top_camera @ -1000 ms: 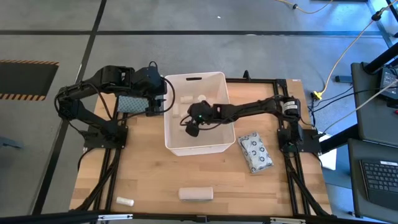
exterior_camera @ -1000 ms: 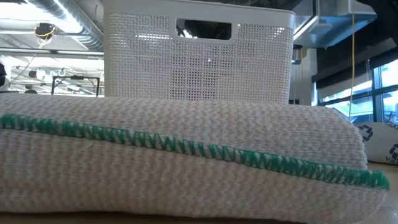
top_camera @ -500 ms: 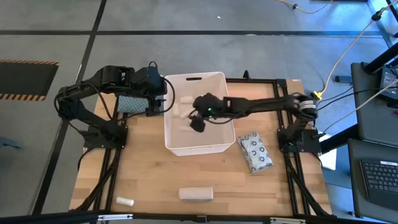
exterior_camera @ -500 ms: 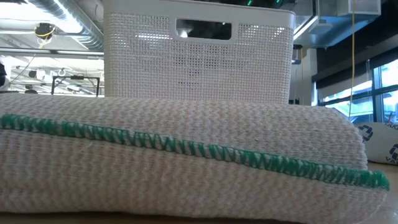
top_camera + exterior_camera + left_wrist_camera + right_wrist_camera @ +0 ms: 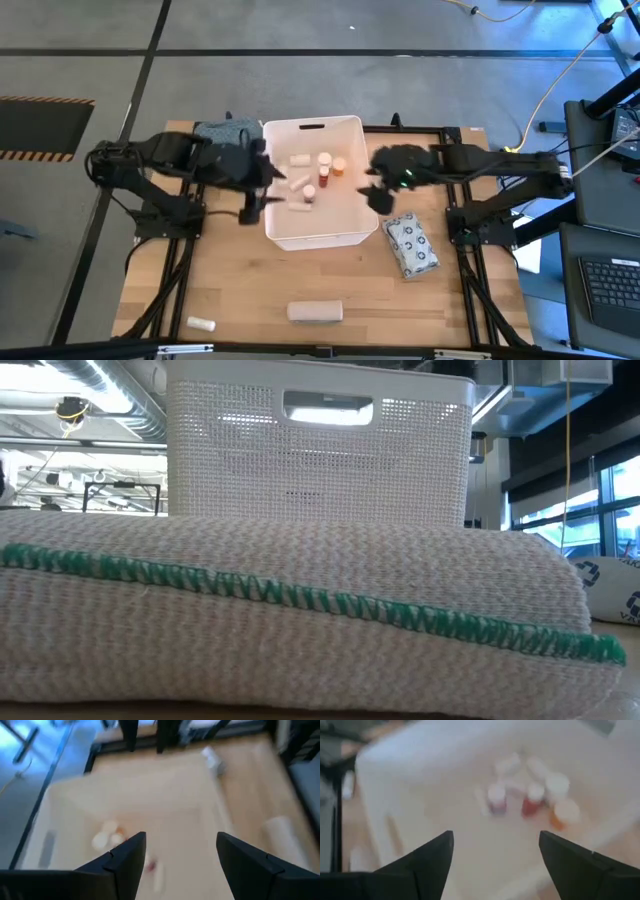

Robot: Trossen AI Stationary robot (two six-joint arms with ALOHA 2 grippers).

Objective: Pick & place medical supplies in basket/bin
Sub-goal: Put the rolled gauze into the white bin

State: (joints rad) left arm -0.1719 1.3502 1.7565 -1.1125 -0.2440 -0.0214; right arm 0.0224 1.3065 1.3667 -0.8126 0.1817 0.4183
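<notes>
The white basket stands mid-table. In it lie small white rolls and red and orange bottles with white caps. My left gripper is open and empty over the basket's left wall; its wrist view looks down into the basket. My right gripper is open and empty over the basket's right wall; its wrist view shows the bottles. The grey-patterned packet, the beige roll and a small white tube lie on the table.
The teal-grey patterned cloth lies at the far left, beside the basket. In the low view the beige roll fills the foreground, with the basket behind it and the packet at the right edge.
My right gripper has come up out of the basket and gone toward the table's right edge, to the basket's right wall. My left gripper has left the cloth at the far left and gone toward the near edge and the basket's left wall. The cloth still shows only in part.
</notes>
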